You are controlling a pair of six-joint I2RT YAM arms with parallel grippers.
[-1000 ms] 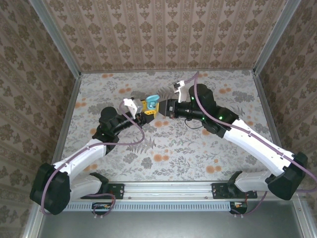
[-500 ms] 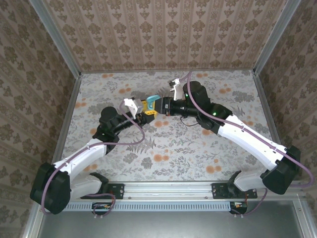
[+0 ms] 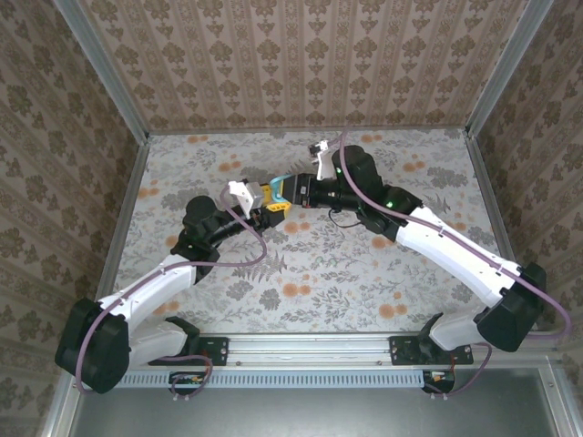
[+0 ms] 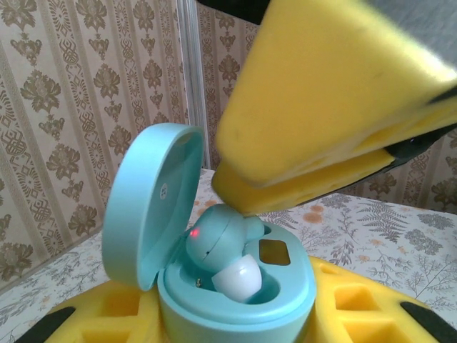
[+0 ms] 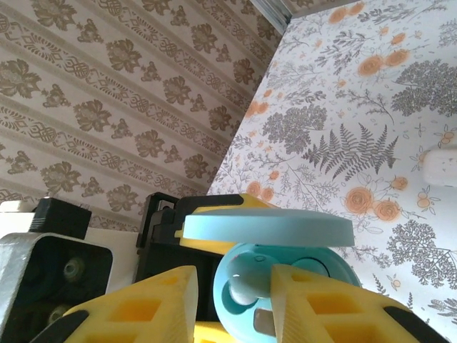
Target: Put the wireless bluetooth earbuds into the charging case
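Right arm has swung in and leftward over the last second; left arm hasn't moved. The right hand point(image 3: 290, 189) now sits right on top of the charging case point(image 4: 235, 304). The left hand point(image 3: 270, 208) pinches the case by its base, lid point(image 4: 153, 204) open. The teal earbud point(image 4: 218, 246), white tip outward, is in its well but looks proud, not flush. Right fingers point(image 5: 143, 307) are slightly apart and straddle it; can't tell if they're gripping or just touching. Step looks like seating. Next probably needs a short straight push down, then a release and back-off clear of the lid.
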